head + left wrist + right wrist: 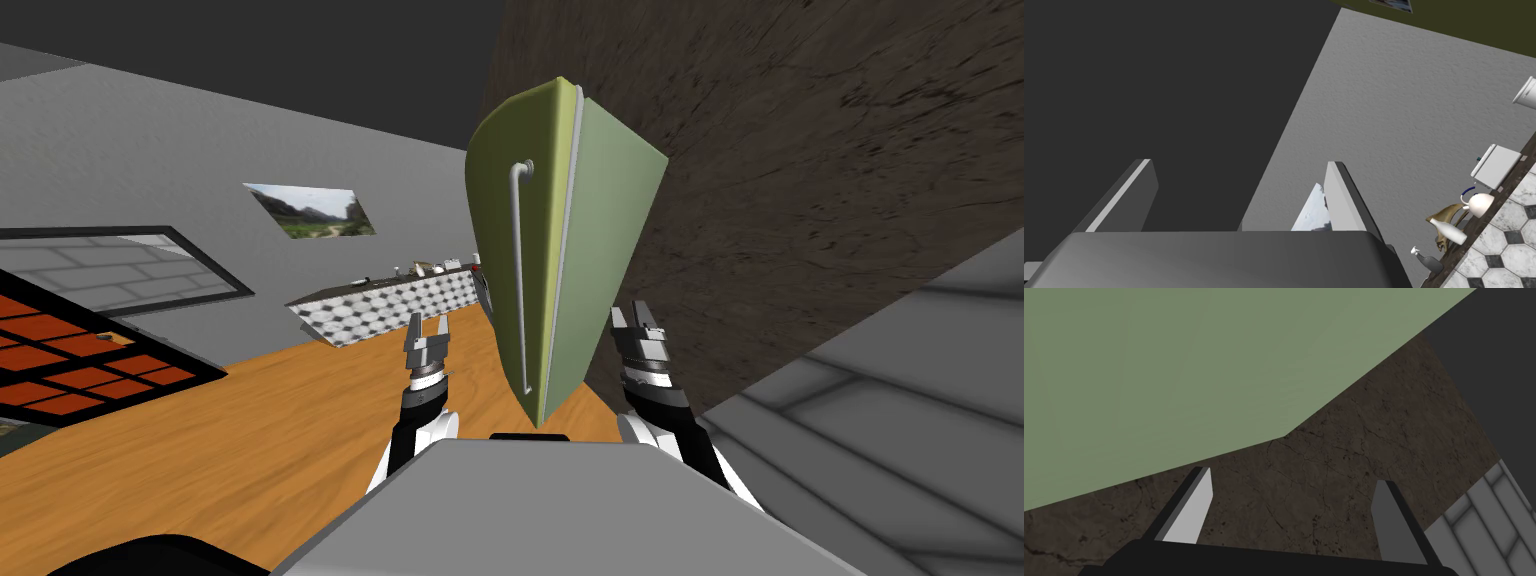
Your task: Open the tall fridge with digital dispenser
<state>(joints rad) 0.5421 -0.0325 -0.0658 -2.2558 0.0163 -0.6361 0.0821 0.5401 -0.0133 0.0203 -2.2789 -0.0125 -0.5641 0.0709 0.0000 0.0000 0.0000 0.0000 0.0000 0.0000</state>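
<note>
A tall green fridge (545, 220) stands right in front of me against a dark brown wall. A long pale grey handle (519, 270) runs down its door near the seam. My left gripper (428, 340) hangs open to the left of the fridge door, apart from it. On the fridge's other side, my right gripper (636, 325) is open too, with nothing between its fingers. In the right wrist view the fridge's green side (1174, 378) lies beyond the open fingers (1196, 508), with the brown wall behind.
A counter (390, 300) with a black-and-white tiled front stands at the back left, carrying a kettle (1480, 202), bottles (1448, 231) and a white box (1496, 165). Orange wooden floor (240, 440) spreads to my left. A grey tiled surface (880, 420) lies at my right.
</note>
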